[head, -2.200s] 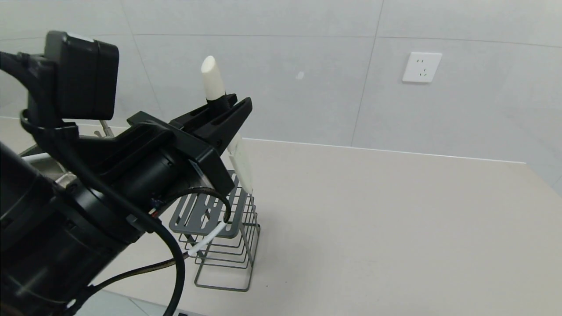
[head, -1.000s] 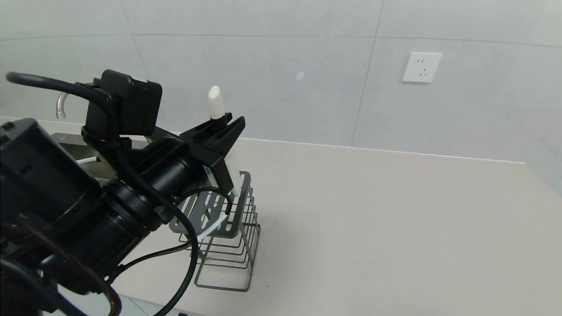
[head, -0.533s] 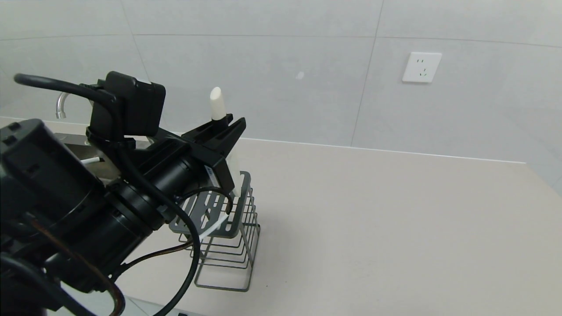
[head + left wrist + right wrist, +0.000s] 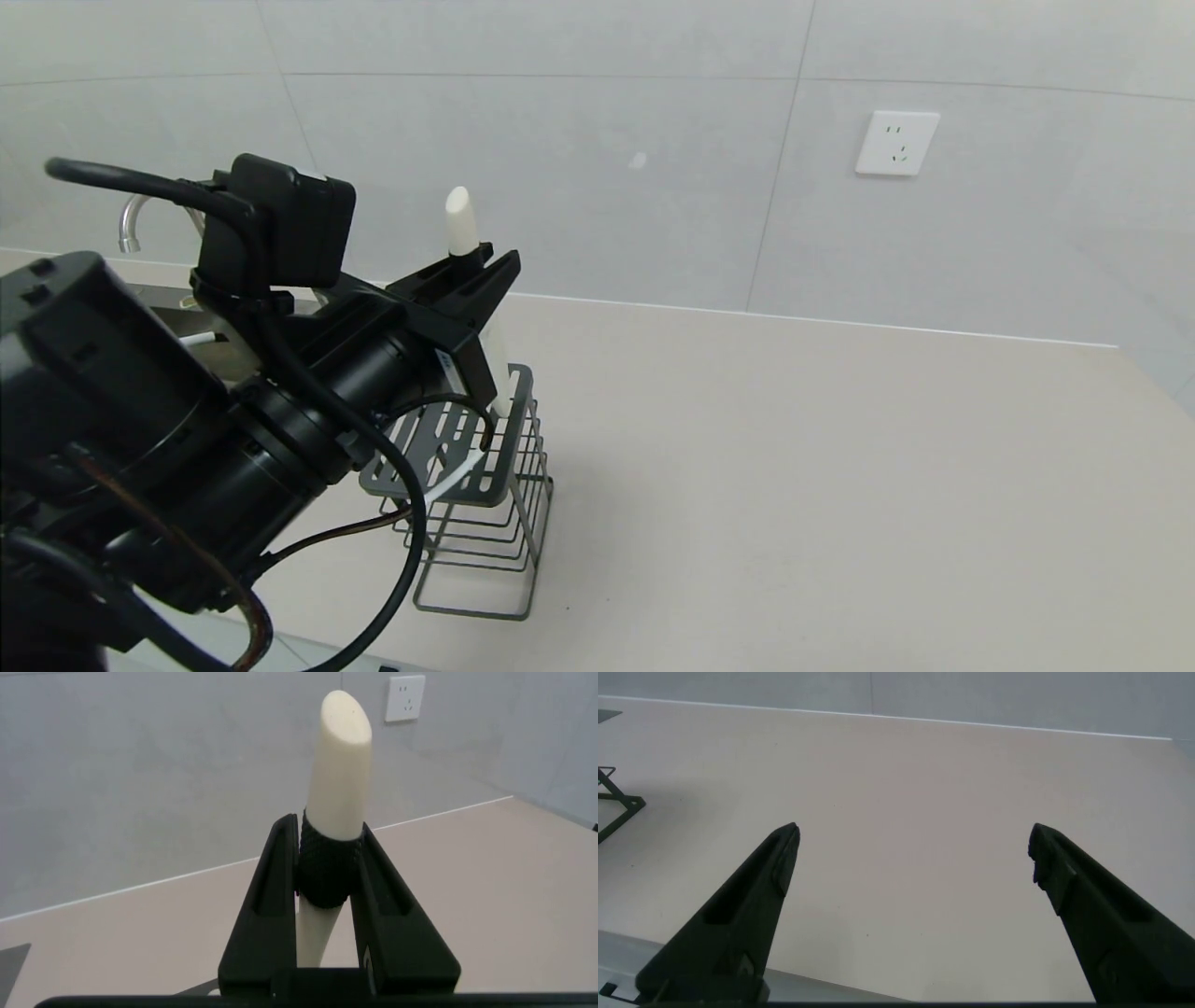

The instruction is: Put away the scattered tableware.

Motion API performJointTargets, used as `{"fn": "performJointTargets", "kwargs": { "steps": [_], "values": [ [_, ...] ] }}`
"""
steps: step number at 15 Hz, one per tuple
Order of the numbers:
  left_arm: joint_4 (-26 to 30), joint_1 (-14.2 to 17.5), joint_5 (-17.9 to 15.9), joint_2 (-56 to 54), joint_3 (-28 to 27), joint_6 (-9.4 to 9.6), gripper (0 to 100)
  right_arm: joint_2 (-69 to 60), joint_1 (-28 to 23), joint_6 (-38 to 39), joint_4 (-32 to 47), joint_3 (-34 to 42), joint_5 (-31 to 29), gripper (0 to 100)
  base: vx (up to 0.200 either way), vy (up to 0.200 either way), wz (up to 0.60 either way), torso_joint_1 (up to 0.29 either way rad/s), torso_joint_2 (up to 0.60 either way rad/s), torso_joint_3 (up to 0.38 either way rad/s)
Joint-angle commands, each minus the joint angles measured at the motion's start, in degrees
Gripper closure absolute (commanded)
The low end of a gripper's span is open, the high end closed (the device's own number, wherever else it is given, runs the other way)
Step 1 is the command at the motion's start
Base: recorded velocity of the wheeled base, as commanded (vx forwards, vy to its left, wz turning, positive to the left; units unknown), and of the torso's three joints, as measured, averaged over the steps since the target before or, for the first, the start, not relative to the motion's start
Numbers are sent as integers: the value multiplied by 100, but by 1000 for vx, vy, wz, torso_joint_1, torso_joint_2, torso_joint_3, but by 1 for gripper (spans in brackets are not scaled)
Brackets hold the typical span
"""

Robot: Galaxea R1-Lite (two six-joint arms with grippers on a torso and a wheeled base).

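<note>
A white utensil [image 4: 458,220] with a cream handle [image 4: 338,761] and a black collar stands nearly upright in my left gripper [image 4: 493,265], which is shut on the collar. Its flat white lower end [image 4: 499,378] reaches down to the far edge of the rack's grey slotted top [image 4: 446,450]. I cannot tell whether the tip sits in a slot. The rack [image 4: 485,551] is a wire frame standing on the beige counter [image 4: 794,467]. My right gripper [image 4: 915,859] hangs open over bare counter with nothing between its fingers [image 4: 747,915].
A sink with a curved tap [image 4: 129,220] lies behind my left arm at the far left. A wall socket [image 4: 897,143] is on the tiled wall. The counter to the right of the rack is free. The rack's corner [image 4: 615,803] shows in the right wrist view.
My left arm has come down and back with the utensil, bringing its lower end from above the rack to the slotted top. In the last half second it barely moved.
</note>
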Motion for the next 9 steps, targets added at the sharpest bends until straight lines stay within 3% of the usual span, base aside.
{"fn": "performJointTargets", "kwargs": {
  "steps": [1, 9],
  "values": [
    [-1, -7, 1, 28, -9, 2, 100, 13, 1, -4, -1, 0, 4, 0, 0, 0, 0, 0, 0, 0],
    [-1, 19, 10, 81, 70, 2, 100, 13, 1, -4, -1, 0, 4, 0, 0, 0, 0, 0, 0, 0]
  ]
}}
